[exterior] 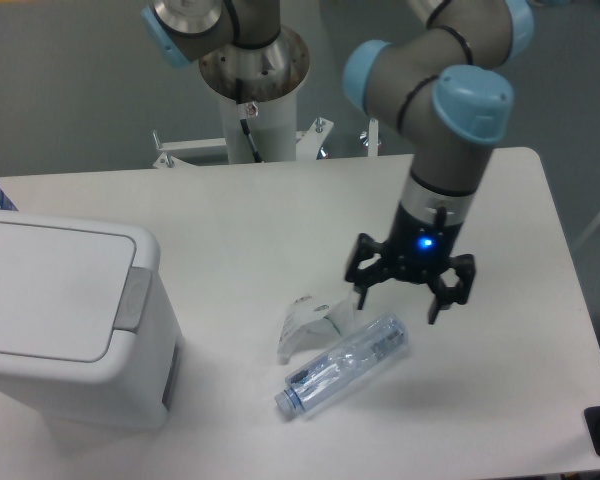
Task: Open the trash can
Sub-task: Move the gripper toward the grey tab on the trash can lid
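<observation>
One gripper [408, 292] hung empty with jaws spread wide, well right of the shut bin [65, 320], the approach step; next it needed to reach the grey tab [133, 300].
</observation>
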Robot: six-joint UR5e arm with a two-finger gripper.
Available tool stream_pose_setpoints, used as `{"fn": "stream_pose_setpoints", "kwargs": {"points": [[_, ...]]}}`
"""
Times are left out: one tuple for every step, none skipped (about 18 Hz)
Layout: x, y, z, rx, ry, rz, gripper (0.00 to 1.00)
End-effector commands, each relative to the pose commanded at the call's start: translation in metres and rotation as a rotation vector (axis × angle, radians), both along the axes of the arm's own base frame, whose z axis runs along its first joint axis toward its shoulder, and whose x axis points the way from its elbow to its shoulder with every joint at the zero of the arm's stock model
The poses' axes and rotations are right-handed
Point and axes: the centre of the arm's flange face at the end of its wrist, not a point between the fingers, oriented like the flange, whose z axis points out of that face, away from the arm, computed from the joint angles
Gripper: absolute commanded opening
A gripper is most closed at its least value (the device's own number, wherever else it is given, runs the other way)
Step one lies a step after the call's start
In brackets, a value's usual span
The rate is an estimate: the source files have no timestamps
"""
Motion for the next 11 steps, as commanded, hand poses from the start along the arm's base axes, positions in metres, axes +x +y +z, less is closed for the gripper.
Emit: {"fn": "stream_pose_setpoints", "kwargs": {"points": [[0.008, 0.005, 0.004, 0.004, -0.008, 0.011, 1.0], [0.017, 0.01, 0.01, 0.011, -0.014, 0.022, 1.0], [0.025, 0.013, 0.019, 0.022, -0.016, 0.038, 1.0], [0.034, 0.019, 0.025, 0.036, -0.013, 0.044, 1.0], [0.044, 0.024, 0.033, 0.055, -0.007, 0.047, 1.0], [0.054, 0.027, 0.041, 0.075, 0.006, 0.043, 1.0], [0.062, 0.034, 0.049, 0.119, 0.021, 0.021, 1.0], [0.073, 0.043, 0.055, 0.184, 0.012, -0.021, 1.0], [0.08, 0.047, 0.059, 0.244, -0.009, -0.051, 1.0], [0.086, 0.047, 0.066, 0.276, -0.013, -0.069, 1.0], [0.092, 0.045, 0.072, 0.288, -0.011, -0.072, 1.0]]}}
